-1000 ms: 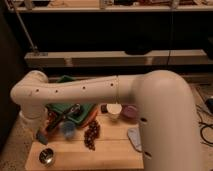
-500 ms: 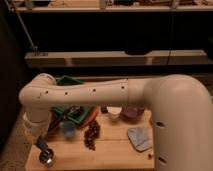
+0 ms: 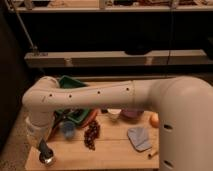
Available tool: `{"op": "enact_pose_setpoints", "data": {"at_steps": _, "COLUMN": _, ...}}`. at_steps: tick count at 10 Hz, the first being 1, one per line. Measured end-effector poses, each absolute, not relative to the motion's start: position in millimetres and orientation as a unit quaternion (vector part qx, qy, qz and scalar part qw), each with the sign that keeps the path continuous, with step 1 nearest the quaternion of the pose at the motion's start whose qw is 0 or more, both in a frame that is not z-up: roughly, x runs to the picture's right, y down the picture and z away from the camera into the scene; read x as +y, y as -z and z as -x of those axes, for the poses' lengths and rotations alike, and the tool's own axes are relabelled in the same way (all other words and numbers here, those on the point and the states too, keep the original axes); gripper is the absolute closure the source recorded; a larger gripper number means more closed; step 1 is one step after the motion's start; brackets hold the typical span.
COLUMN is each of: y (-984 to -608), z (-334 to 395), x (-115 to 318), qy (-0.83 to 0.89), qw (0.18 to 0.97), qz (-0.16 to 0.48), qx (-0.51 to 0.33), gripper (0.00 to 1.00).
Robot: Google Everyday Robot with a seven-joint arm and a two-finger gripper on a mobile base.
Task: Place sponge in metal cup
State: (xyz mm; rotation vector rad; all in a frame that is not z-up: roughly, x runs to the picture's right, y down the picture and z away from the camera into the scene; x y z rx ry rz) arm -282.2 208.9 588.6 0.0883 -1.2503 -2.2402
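On the wooden table [image 3: 112, 150]: one metal cup [image 3: 48, 160], one light blue plastic cup [image 3: 68, 129], one grey-blue pad [image 3: 139, 138]. Arm bent downward at left, gripper [image 3: 45, 151] directly over the metal cup; finger spread cannot be told.

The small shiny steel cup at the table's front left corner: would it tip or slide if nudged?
The small shiny steel cup looks short and round, so it would probably slide rather than tip. It sits close to the wooden table's front edge, so a push could send it off. The gripper hangs directly over it.
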Motion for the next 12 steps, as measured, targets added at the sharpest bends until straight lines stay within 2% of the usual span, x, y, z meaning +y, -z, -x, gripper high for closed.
{"op": "enact_pose_setpoints", "data": {"at_steps": 1, "y": -588, "z": 283, "x": 214, "qy": 0.848, "qw": 0.272, "qz": -0.020, "qx": -0.454, "gripper": 0.75}}
{"op": "enact_pose_setpoints", "data": {"at_steps": 4, "y": -591, "z": 283, "x": 232, "qy": 0.870, "qw": 0.252, "qz": 0.003, "qx": -0.424, "gripper": 0.74}}
{"op": "enact_pose_setpoints", "data": {"at_steps": 10, "y": -611, "z": 285, "x": 250, "qy": 0.872, "qw": 0.243, "qz": 0.014, "qx": -0.424, "gripper": 0.72}}
{"op": "enact_pose_setpoints", "data": {"at_steps": 12, "y": -615, "z": 285, "x": 253, "qy": 0.870, "qw": 0.238, "qz": 0.024, "qx": -0.430, "gripper": 0.54}}
